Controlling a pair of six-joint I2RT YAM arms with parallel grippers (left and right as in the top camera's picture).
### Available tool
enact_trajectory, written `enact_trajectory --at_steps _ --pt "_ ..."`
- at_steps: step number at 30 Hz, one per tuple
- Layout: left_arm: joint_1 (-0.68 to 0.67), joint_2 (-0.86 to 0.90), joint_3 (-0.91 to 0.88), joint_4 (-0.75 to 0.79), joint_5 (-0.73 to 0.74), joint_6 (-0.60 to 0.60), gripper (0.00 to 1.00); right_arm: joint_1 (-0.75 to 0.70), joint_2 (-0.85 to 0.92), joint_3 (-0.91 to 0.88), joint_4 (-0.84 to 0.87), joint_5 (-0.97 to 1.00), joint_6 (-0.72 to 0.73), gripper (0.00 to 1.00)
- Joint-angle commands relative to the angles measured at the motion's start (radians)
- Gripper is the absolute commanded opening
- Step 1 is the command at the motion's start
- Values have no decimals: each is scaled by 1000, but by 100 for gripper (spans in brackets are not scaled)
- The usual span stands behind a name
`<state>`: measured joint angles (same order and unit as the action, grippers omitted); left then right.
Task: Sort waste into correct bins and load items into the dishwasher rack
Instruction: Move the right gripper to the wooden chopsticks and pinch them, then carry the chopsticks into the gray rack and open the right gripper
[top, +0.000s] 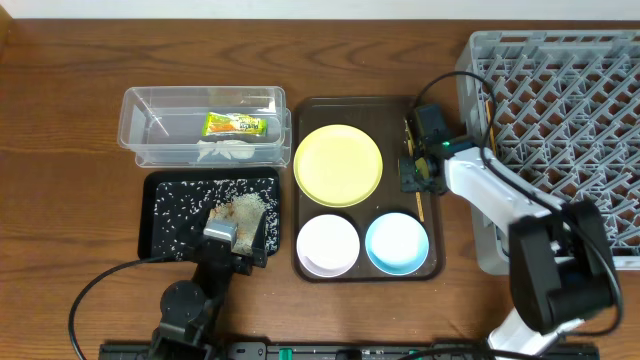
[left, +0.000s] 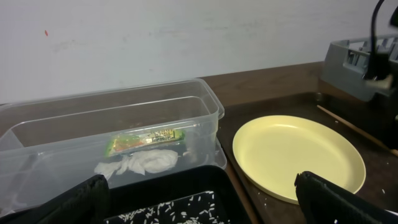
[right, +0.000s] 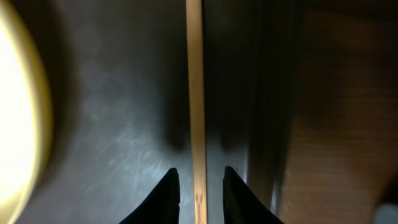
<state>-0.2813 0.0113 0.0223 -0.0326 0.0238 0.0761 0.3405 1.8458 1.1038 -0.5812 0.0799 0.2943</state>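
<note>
My right gripper hangs low over the brown serving tray, its two fingers standing close on either side of a wooden chopstick with a thin gap on each side. In the overhead view the right gripper is at the tray's right edge, beside the yellow-green plate. A white bowl and a light-blue bowl sit in front of the plate. My left gripper is wide open and empty above the black tray, which holds rice scraps. The clear tub contains the wrapper and the tissue.
The grey dishwasher rack fills the right side, its left wall close to my right arm. The brown serving tray lies between the bins and the rack. A black cable loops above the right arm.
</note>
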Motion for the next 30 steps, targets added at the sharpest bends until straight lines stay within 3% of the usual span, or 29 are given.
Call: enact_trajectory --at_steps 1,3,12,20,25,30 --pt "5 -5 -18 -37 -6 2 97 5 56 -5 6 14 17 17" --pt "5 -5 -18 -37 -6 2 97 5 71 -5 1 -4 16 1" --pt "5 -5 -18 -37 -6 2 97 -47 -134 36 -77 -13 -22 1" --pt "5 -5 -18 -37 -6 2 97 -237 -420 40 -36 44 -110 1" --pt "5 -5 -18 -37 -6 2 97 -349 -412 39 -11 43 -179 1" --pt "5 -5 -18 -37 -6 2 97 -369 -322 39 -9 43 -248 1"
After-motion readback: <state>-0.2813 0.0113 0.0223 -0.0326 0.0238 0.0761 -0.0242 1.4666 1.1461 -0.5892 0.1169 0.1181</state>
